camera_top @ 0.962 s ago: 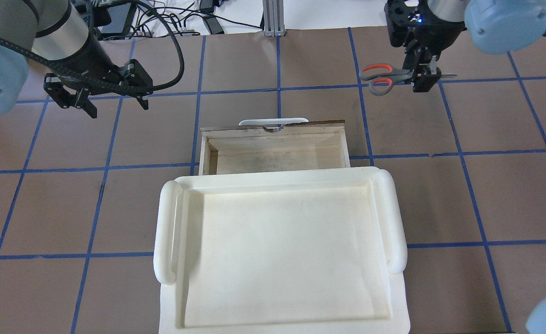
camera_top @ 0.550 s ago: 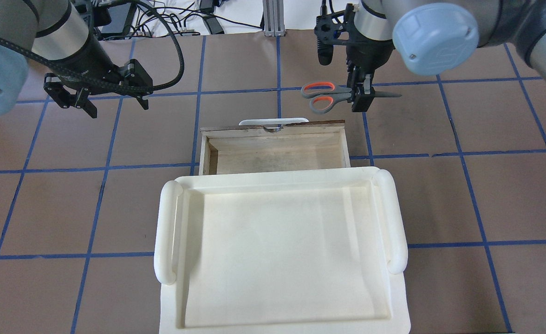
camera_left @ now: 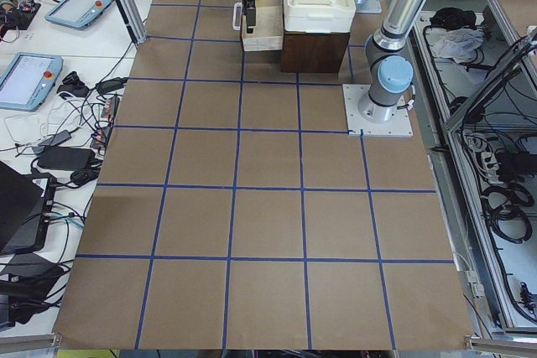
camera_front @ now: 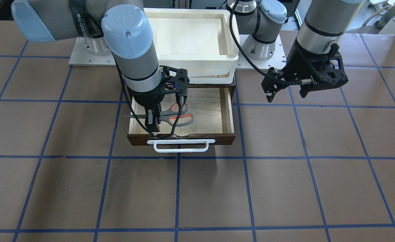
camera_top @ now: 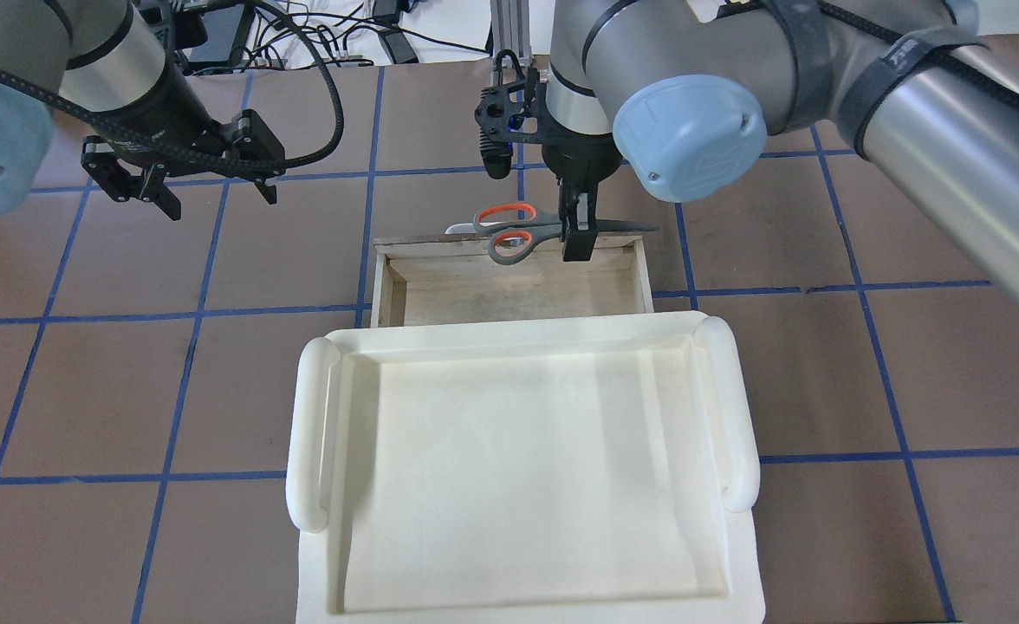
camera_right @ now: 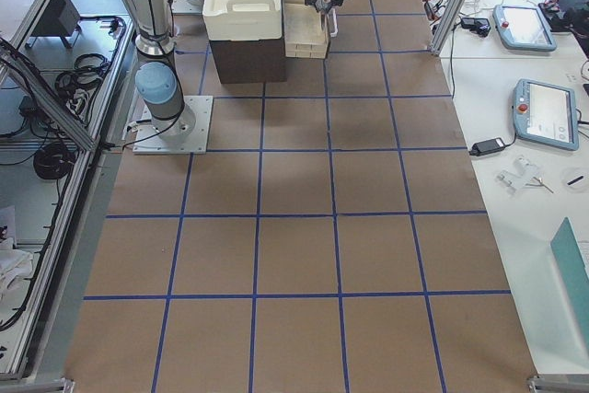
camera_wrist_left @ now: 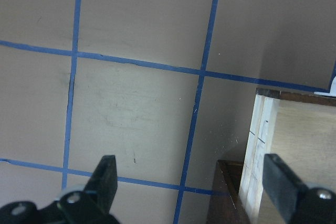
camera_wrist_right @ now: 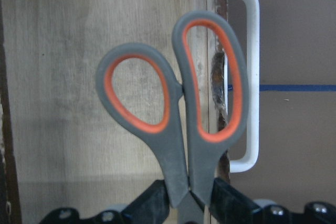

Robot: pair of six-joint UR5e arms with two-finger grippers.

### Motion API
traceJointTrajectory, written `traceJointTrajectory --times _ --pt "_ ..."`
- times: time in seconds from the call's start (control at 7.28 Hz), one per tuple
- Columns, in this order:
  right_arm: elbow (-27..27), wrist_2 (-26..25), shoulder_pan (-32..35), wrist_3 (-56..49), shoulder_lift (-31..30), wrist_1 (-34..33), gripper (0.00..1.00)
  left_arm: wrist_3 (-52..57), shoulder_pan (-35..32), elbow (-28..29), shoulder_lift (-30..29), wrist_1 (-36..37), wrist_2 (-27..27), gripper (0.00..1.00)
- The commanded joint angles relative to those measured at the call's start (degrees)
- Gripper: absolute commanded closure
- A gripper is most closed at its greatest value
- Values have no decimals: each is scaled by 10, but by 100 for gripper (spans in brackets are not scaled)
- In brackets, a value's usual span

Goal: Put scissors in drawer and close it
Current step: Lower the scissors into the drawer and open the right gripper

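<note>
Now hovering scissors (camera_top: 534,231) over the front rim of the drawer (camera_top: 384,286), upper centre overhead, pinched near the pivot in the right gripper (camera_top: 576,232), left gripper (camera_top: 219,201) spread wide at upper left; next, likely nudging inward before lowering and letting go.

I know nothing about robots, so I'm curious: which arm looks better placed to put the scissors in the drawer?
The right. The right hand is shut on the scissors, over the open drawer near its front edge. The left hand hangs open and empty, off to the side.
</note>
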Motion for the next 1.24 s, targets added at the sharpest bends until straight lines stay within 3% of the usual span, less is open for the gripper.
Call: traceJointTrajectory --times 0.0,0.96,1.1 --pt "6 1 39 52 22 -4 100 0 0 0 0 0 0 0" --pt "43 0 50 101 33 -15 100 0 0 0 0 0 1 0" --pt "43 0 50 107 33 -15 55 1 1 0 0 0 1 0"
